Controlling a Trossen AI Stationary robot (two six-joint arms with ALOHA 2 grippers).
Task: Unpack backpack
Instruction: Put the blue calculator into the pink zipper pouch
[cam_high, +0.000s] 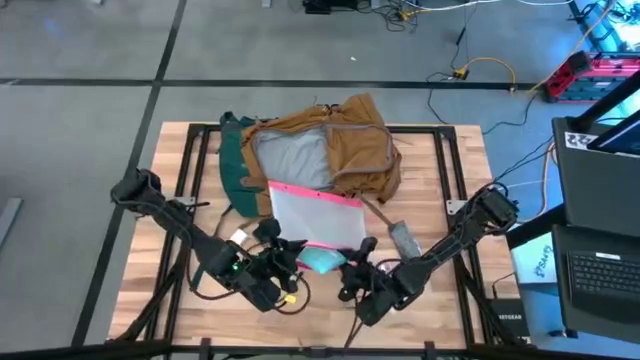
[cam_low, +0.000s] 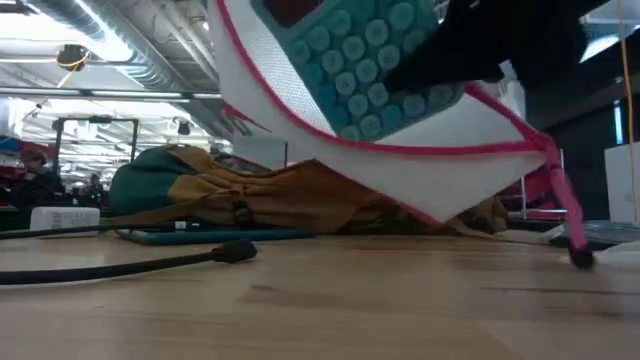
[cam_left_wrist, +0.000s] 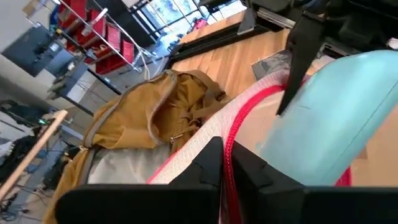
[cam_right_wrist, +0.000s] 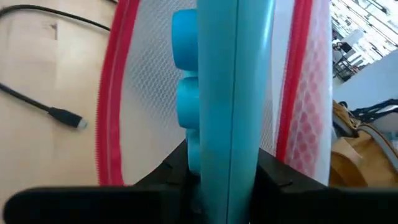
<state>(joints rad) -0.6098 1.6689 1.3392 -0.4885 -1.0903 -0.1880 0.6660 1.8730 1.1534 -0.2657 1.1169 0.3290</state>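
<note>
The tan backpack (cam_high: 340, 150) lies open at the table's far middle, its grey lining (cam_high: 290, 160) showing. Nearer lies the clear pink-edged pouch (cam_high: 315, 215), its near end raised off the table. A teal keypad device (cam_low: 385, 70) with round buttons sits at the pouch's near end, seen in front of the mesh in the low view. My left gripper (cam_high: 290, 262) is shut on the pouch's edge, left of the device. My right gripper (cam_high: 352, 268) is shut on the device (cam_right_wrist: 230, 74) from the right. My left gripper pinches the pouch's pink zipper edge (cam_left_wrist: 229, 140) between its two fingers, reaching from the table's near left toward the backpack. That end of the pouch is lifted clear, and its pink pull strap (cam_low: 565, 215) hangs down to the table. My right gripper pinches the teal device (cam_right_wrist: 231, 143) by its two flat faces, seen edge-on between the fingers, the buttons (cam_right_wrist: 186, 99) on one side. The fingers come roughly level from the near right. The device is held off the table, with pouch mesh (cam_right_wrist: 149, 93) on either side.
A black cable with a plug (cam_low: 235, 252) lies on the wood near the front. A grey flat item (cam_high: 405, 238) rests right of the pouch. A laptop (cam_high: 600, 270) stands off the table's right side.
</note>
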